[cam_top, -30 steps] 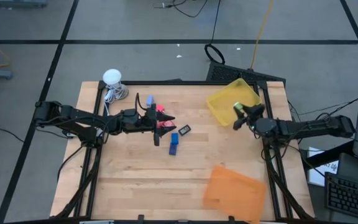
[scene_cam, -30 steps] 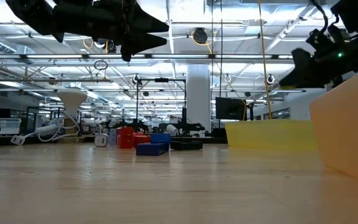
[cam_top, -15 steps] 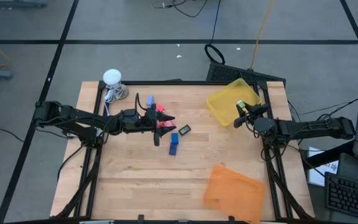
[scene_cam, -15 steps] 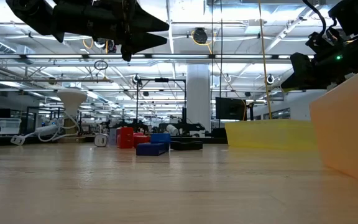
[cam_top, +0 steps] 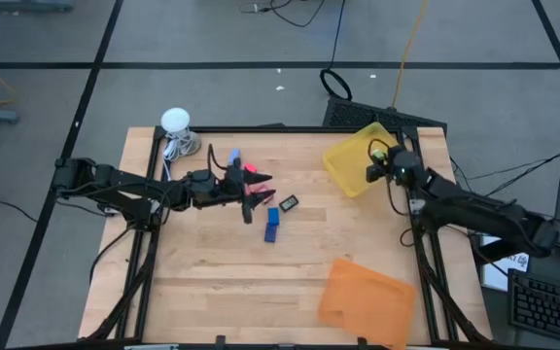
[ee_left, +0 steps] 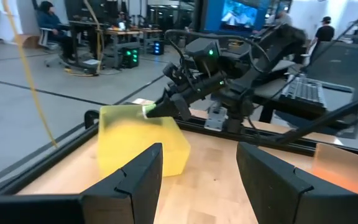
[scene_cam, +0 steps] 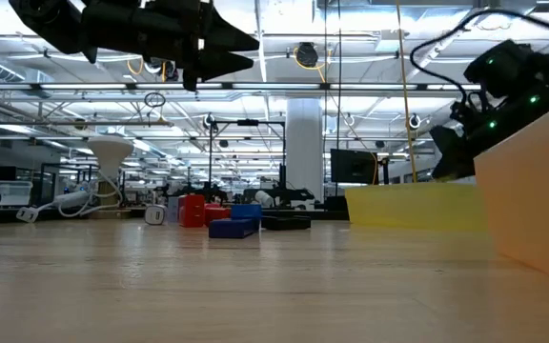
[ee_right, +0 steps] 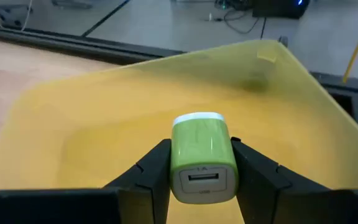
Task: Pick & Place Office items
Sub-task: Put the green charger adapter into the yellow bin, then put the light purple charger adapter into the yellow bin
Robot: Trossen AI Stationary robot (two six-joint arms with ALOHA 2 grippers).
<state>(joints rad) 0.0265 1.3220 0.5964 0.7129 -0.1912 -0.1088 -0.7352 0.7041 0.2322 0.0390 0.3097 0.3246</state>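
The right gripper [ee_right: 194, 180] pinches a small green USB charger block [ee_right: 202, 155] between its fingers, held just over the yellow tray [ee_right: 73, 118]; the block's long axis runs along the fingers, its white-capped end pointing into the tray and its port face toward the wrist. Well apart from the tray, the left gripper [cam_top: 261, 192] hangs spread above the remaining office items [cam_top: 272, 224].

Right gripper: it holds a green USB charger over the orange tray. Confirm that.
Not quite. The right gripper does hold the green USB charger, but over the yellow tray, not the orange tray, which lies far off at the table's near edge. The right wrist view shows it, and the high view agrees.
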